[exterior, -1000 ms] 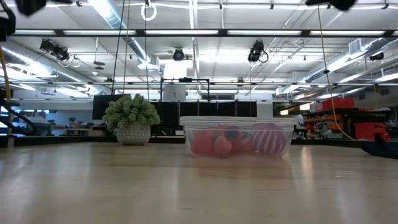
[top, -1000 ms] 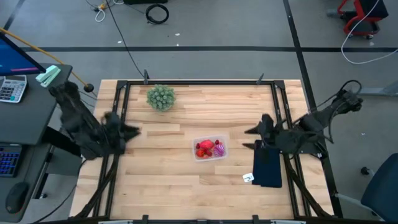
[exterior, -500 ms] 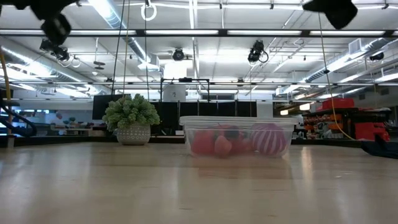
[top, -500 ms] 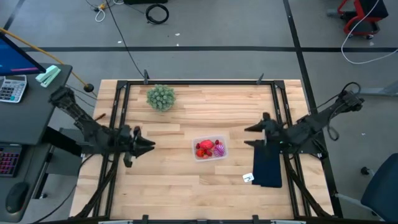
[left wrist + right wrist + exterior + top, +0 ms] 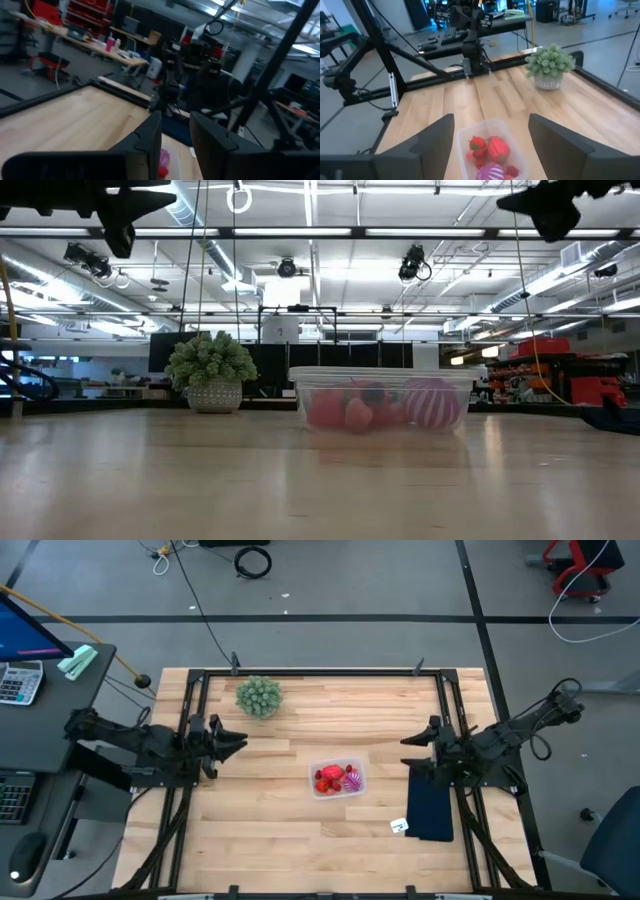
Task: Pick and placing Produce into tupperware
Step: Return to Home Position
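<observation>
A pale wood-plank bench (image 5: 270, 810), fenced by a black rail frame (image 5: 320, 671), sits on a grey concrete floor crossed by dark tape lines and loose cables. From my remote station the low view shows a big workshop lit by long ceiling strips, with red equipment (image 5: 575, 375) along the far right. A dark desk carrying a calculator (image 5: 20, 682) stands off the bench's left side. A blue chair (image 5: 615, 835) stands off its near right corner.

Near the middle of the bench, a little toward the right, the clear tupperware (image 5: 336, 765) stands upright. The produce (image 5: 328, 780) lies inside it: several red pieces packed together, with a purple striped piece (image 5: 351, 779) on their right.

A bushy green plant (image 5: 259, 696) in a pale pot stands by the far left corner, well apart from the tupperware. A flat dark pad (image 5: 431, 810) lies along the right edge, with a small white tag (image 5: 399, 826) just beside its near left corner.

The left gripper (image 5: 238, 742) hovers above the bench's left edge, pointing inward. Its fingers are set narrow, with a slim gap, and it is empty. The right gripper (image 5: 408, 751) hovers at the right edge facing the tupperware, fingers spread wide and empty. The right arm covers the pad's far end in the high view. Both grippers are well apart from the tupperware. In the low view they show only as dark shapes at the top corners, high over the bench.
</observation>
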Motion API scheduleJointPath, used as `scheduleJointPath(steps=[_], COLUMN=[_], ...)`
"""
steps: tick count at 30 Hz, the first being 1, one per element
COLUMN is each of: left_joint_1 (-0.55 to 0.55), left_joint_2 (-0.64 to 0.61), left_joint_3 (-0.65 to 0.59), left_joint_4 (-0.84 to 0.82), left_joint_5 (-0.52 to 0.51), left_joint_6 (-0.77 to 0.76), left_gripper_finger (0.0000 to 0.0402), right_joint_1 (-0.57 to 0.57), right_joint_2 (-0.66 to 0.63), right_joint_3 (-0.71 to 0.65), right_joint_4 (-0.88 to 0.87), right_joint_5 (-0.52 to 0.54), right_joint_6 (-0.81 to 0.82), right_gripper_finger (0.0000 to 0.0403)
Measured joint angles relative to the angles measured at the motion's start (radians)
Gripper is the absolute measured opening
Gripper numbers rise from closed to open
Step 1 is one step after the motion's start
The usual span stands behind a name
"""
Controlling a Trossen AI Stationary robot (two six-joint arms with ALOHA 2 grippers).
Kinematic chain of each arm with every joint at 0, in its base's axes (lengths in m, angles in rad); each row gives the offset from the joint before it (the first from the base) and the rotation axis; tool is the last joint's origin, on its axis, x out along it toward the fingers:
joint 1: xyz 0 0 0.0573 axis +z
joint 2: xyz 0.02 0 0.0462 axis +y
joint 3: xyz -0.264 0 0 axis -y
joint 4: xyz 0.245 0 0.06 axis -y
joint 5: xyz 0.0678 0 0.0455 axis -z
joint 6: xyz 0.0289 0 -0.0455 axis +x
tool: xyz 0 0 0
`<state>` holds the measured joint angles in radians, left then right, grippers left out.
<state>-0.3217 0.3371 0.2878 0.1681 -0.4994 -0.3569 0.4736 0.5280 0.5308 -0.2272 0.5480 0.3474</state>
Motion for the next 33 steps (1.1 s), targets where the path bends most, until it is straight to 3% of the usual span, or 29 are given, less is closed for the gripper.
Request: scheduleJointPath(steps=[8,15,24,33], left_joint_1=[0.010,0.011,0.035,0.127], left_joint_2=[0.029,0.080,0.118,-0.059], left_joint_3=[-0.001,-0.001,-0.002,-0.002], left_joint_4=[-0.012,0.000,0.107,-0.038], left_joint_5=[0.060,0.060,0.057,0.086], left_joint_6=[-0.025,-0.069,0.058,0.076], left_gripper_finger=[0.0107,0.0107,0.0107,0.0107], right_joint_1=[-0.007,-0.058,-0.130,-0.130], right_joint_2=[0.001,0.001,0.001,-0.022], right_joint_3=[-0.246,-0.347,-0.454,-0.456], right_joint_4=[0.405,0.563,0.582,0.586], right_joint_5=[-0.040,-0.208,-0.217,-0.228], right_joint_6=[-0.086,-0.083,0.001,0.000], right_gripper_finger=[0.0266,0.0266,0.0266,0.0266])
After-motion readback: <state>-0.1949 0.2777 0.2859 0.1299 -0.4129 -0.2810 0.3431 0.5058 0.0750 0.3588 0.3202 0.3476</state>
